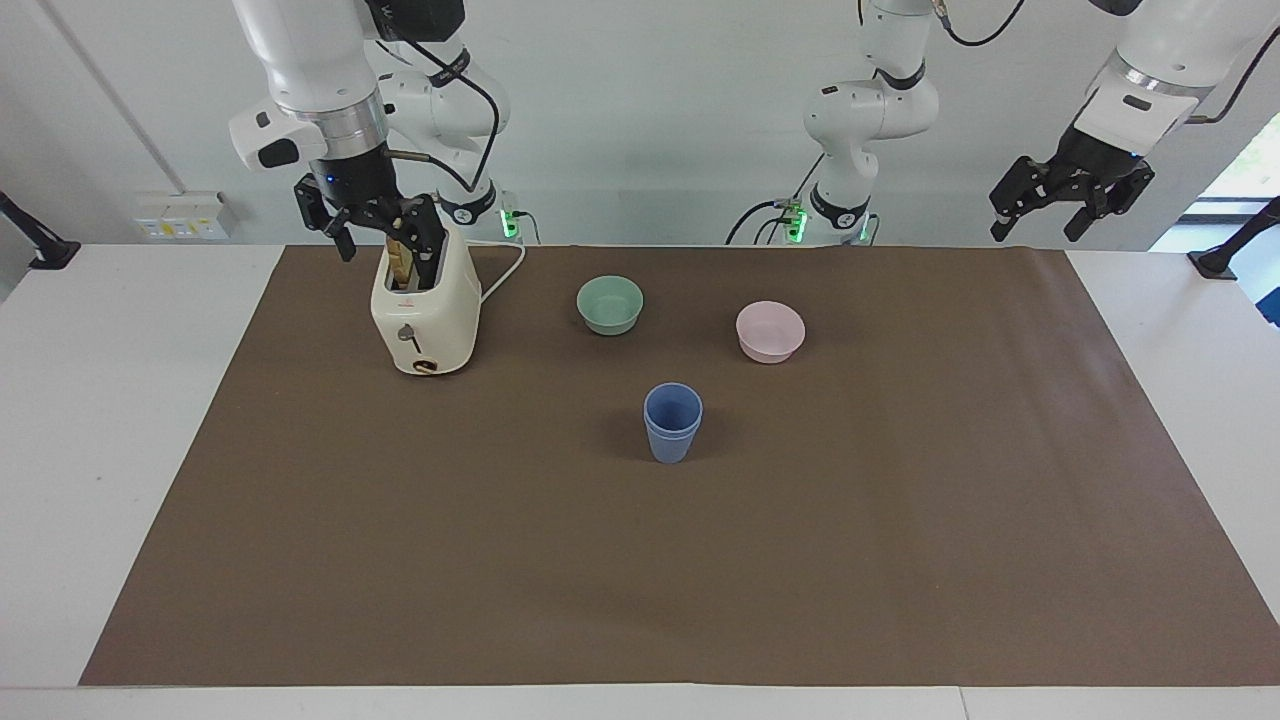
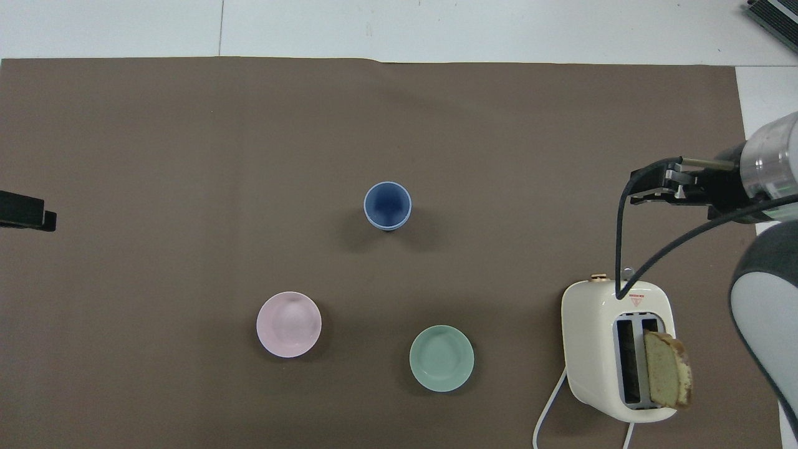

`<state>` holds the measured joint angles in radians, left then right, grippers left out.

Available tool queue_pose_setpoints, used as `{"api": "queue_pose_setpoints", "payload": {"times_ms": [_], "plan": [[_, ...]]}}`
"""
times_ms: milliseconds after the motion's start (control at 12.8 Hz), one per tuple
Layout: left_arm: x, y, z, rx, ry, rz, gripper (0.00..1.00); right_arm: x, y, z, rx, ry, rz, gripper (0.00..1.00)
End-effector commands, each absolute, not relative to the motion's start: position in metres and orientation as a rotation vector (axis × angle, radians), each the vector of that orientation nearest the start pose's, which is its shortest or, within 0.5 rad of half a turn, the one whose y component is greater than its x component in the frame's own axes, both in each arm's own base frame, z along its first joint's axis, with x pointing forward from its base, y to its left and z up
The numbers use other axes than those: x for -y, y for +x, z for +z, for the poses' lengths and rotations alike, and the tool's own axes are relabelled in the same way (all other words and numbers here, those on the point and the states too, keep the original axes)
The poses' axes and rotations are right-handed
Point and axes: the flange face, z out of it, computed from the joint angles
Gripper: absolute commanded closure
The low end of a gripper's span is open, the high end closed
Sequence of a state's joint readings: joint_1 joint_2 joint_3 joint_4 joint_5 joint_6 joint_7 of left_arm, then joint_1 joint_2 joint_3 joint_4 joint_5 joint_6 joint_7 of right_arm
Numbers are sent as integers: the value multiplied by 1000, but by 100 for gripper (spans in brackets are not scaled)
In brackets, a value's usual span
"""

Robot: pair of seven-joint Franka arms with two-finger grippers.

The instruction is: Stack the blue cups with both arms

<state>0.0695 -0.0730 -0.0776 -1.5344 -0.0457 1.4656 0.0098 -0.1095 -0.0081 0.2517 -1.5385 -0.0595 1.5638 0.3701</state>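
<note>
Cups [image 1: 672,422] of periwinkle blue are seen nested one inside the other, upright near the middle of the brown mat [image 1: 900,520] on the worktop [image 1: 100,450], farther from the robots than the mint-green bowl [image 1: 610,304] and the pink bowl [image 1: 770,331]; only the rim of the lower cup is shown under the upper one, and in the overhead view the pair [image 2: 387,206] is read almost as a single cup. The right hand [image 1: 372,225] is raised over the cream toaster [image 1: 425,315] at the right arm's end, partly covering the slice of bread [image 2: 667,369] in the slot; its fingers are spread and nothing is held. The left hand [image 1: 1070,198] is held high off the mat at the left arm's end, fingers spread and empty; in the overhead view only a dark tip [image 2: 25,211] is shown at the frame's edge.
</note>
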Motion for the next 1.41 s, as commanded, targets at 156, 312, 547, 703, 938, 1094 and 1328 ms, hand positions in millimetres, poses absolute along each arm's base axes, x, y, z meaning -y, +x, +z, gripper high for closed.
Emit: {"api": "queue_pose_setpoints", "payload": {"times_ms": [156,312,547,703,938,1094,1328], "plan": [[10,514,674,-16,-3171,-7,0,-59,552,646,-317,-3149,-51,0],[10,514,674,-16,-3171,-7,0,-57,552,646,-280,-3149,-49,0],[10,514,674,-16,-3171,-7,0,-58,552,646,-237,-3150,-38,0],[10,514,674,-16,-3171,-7,0,-56,548,649,-210,-3153,-25,0],[10,514,674,-16,-3171,-7,0,-57,545,651,-206,-3156,-28,0],[10,514,674,-16,-3171,-7,0,-57,544,649,-208,-3156,-11,0],[10,514,674,-16,-3171,-7,0,-64,534,651,-185,-3163,37,0]]}}
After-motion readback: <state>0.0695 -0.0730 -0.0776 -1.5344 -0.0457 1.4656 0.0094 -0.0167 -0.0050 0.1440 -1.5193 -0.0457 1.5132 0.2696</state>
